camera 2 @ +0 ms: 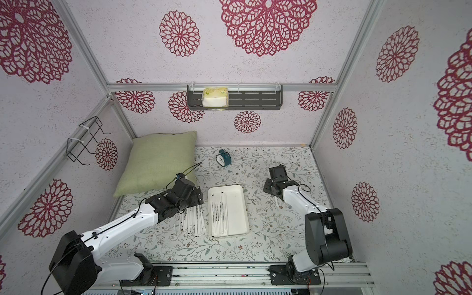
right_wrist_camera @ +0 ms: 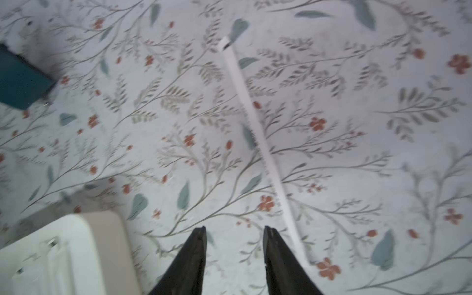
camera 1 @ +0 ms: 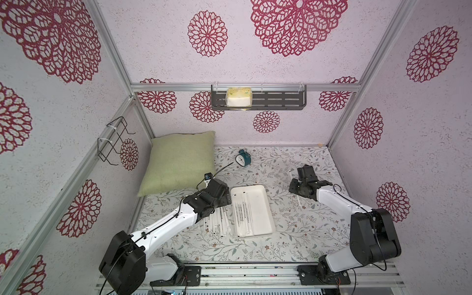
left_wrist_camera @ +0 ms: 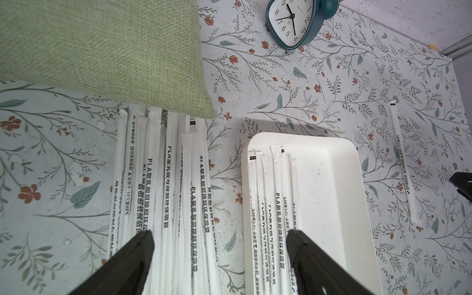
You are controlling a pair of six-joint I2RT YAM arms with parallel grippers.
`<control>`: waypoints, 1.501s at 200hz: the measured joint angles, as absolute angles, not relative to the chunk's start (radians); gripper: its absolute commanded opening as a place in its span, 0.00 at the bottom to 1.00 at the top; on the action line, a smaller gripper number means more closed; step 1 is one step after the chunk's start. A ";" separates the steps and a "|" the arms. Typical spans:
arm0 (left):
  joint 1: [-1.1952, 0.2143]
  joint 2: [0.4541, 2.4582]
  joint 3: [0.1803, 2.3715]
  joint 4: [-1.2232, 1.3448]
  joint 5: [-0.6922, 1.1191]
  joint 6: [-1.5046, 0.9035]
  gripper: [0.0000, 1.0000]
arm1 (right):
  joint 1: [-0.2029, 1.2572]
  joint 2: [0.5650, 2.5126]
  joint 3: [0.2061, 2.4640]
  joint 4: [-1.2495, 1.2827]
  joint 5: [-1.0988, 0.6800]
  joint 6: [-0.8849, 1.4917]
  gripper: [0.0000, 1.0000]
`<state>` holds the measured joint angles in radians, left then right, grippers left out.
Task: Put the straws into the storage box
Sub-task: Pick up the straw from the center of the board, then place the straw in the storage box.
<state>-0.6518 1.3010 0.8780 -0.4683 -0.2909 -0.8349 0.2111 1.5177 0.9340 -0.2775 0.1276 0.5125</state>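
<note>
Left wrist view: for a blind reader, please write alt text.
The open black left gripper hangs over a pile of white paper-wrapped printed straws beside a shallow white rectangular tray holding several straws. Beyond are a green woven pillow, a teal alarm clock and one stray straw on the floral tabletop.

Both top views stare down from high, storage box lower centre; wrist cameras hover close, both seemingly catching it, right blurred.
</note>
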 measured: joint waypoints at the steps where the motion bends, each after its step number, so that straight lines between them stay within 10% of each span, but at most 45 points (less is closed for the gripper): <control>1: -0.652 1.301 0.878 -0.468 -0.290 -0.835 0.89 | 0.209 1.520 0.934 -0.277 0.129 0.512 0.46; 89: -0.702 1.407 0.951 -0.450 -0.264 -0.846 0.89 | 0.188 1.724 0.939 -0.207 0.154 0.431 0.41; 194: -0.691 1.399 0.921 -0.436 -0.274 -0.847 0.89 | 0.234 1.771 0.982 -0.205 0.232 0.383 0.12; 300: -0.662 1.314 0.791 -0.405 -0.281 -0.916 0.88 | 0.793 1.398 0.807 -0.044 -0.038 0.715 0.09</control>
<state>-0.6617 1.3136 0.7906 -0.4046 -0.2810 -0.9165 0.7933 1.3975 0.8070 -0.0437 -0.0376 0.7147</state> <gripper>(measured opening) 0.880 0.102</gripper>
